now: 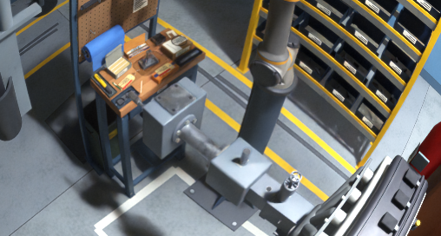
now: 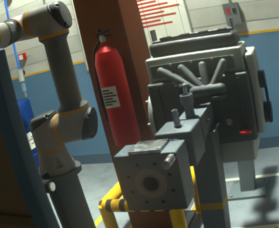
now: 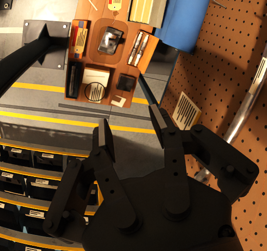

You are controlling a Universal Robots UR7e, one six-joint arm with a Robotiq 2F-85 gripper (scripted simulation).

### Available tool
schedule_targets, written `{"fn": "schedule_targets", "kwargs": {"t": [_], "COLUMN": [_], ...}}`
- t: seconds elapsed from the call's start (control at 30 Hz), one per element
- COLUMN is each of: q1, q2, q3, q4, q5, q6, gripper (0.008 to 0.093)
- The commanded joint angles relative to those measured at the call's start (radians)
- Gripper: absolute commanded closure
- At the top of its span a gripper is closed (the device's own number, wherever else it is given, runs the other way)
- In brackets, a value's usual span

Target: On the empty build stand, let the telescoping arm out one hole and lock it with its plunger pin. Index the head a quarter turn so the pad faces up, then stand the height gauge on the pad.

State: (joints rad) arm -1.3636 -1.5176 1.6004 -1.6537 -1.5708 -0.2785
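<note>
The telescoping arm (image 1: 200, 140) is partly hidden where it runs into the grey sleeve block (image 1: 238, 170) of the build stand. The ring-topped plunger pin (image 1: 292, 182) stands on the stand behind that block. The head (image 1: 173, 116) sits at the arm's outer end with its bolted pad (image 1: 176, 98) facing up, close beside the bench. The height gauge (image 3: 110, 40) stands on a brown mat in the middle of the orange bench top, and my open, empty gripper (image 3: 130, 129) hangs high above the floor well short of it, out of sight of the side cameras.
Behind the bench rises a pegboard (image 1: 113, 9) with a blue roll (image 1: 103, 45) at its foot. Boxes and small tools crowd the bench around the gauge. Yellow bin shelving (image 1: 362, 44) stands to the right, an engine on a second stand (image 1: 373, 204) beside the build stand, and a red extinguisher (image 2: 115, 98) hangs on a pillar.
</note>
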Motion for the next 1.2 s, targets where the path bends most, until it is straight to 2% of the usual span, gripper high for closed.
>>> {"fn": "schedule_targets", "kwargs": {"t": [0.0, 0.6, 1.17], "q1": [0.000, 0.000, 0.000], "q2": [-0.001, -0.001, -0.001], "q3": [0.000, 0.000, 0.000], "q4": [0.000, 0.000, 0.000], "q5": [0.000, 0.000, 0.000], "q6": [0.028, 0.488, 0.642], "gripper": [0.0534, 0.0534, 0.0534]}}
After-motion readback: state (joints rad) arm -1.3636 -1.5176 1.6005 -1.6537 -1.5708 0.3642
